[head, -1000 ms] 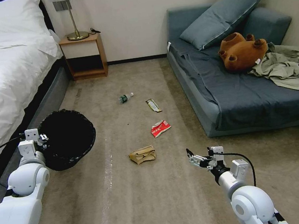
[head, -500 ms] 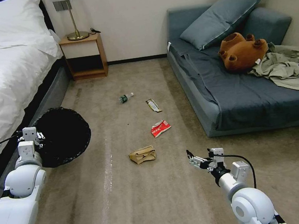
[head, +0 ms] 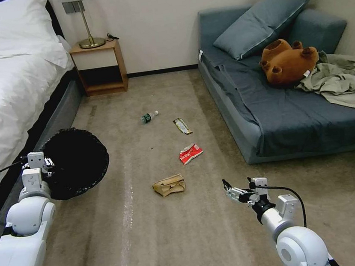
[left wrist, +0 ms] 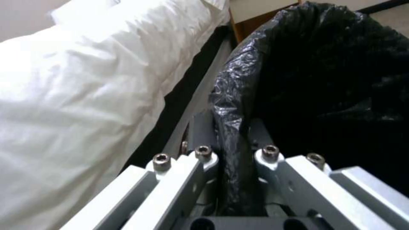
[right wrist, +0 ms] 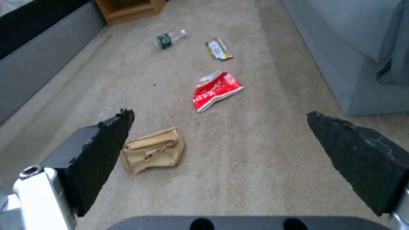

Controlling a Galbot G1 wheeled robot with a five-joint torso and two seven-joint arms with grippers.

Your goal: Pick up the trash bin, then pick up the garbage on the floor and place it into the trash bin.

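beside the bed (head: 5, 98), the left tool (head: 47, 162) clamps the trash bin (head: 75, 162) rim, lifted. right tool (head: 232, 192) gapes wide near the paper bag (head: 169, 185); all garbage lies on the floor (head: 164, 238).

You had four pieces of garbage on the floor: one tan paper bag (head: 169, 185), one red-and-white snack packet (head: 190, 153), one gold-brown bar wrapper (head: 182, 125) and one clear plastic bottle (head: 149, 117). There was one trash bin (head: 75, 162). You also had one plush toy (head: 287, 61), one lamp (head: 86, 19), one nightstand (head: 101, 67), and two end effectors: left end effector (head: 48, 162), right end effector (head: 229, 189).
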